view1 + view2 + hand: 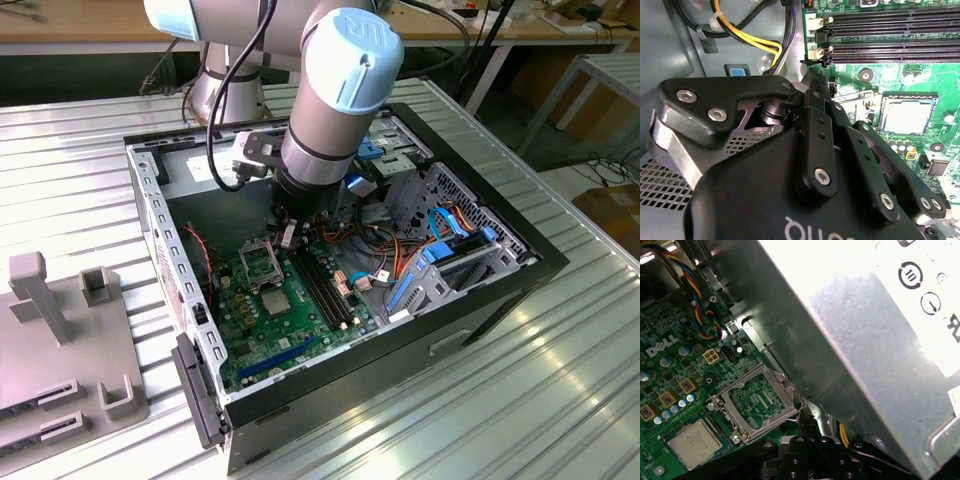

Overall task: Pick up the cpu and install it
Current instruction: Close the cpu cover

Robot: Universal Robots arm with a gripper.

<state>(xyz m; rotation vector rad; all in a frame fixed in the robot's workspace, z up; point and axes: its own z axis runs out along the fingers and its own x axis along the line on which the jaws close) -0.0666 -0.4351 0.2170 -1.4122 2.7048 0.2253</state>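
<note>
The open computer case (480, 300) lies on its side on a ribbed, silvery metal surface (80, 180) that catches the light in long bright bands. Toward the exterior view's left a grey plastic fixture (60, 350) with upright posts and slots sits on that same surface. Behind it all runs a wooden workbench (90, 25), with a white-framed table and a tangle of cables on the floor toward the exterior view's right.

The arm (335, 90) reaches down into the case, its gripper (288, 233) low over the green motherboard (290, 320), close to the black memory slots (325, 285). In the second wrist view the gripper's black linkages (820, 150) crowd the foreground; its tips are pressed together, with nothing between them.

The cpu (276, 301) lies flat in its socket on the motherboard, silvery top up; it shows in both wrist views (906, 116) (694, 442). Just beside it, the hollow metal retention frame (756, 400) stands swung open, close to the gripper. The gripper is not touching the cpu. A large grey metal box (865, 355) looms alongside in the first wrist view, and yellow and black cables (747, 35) run past in the second wrist view.
</note>
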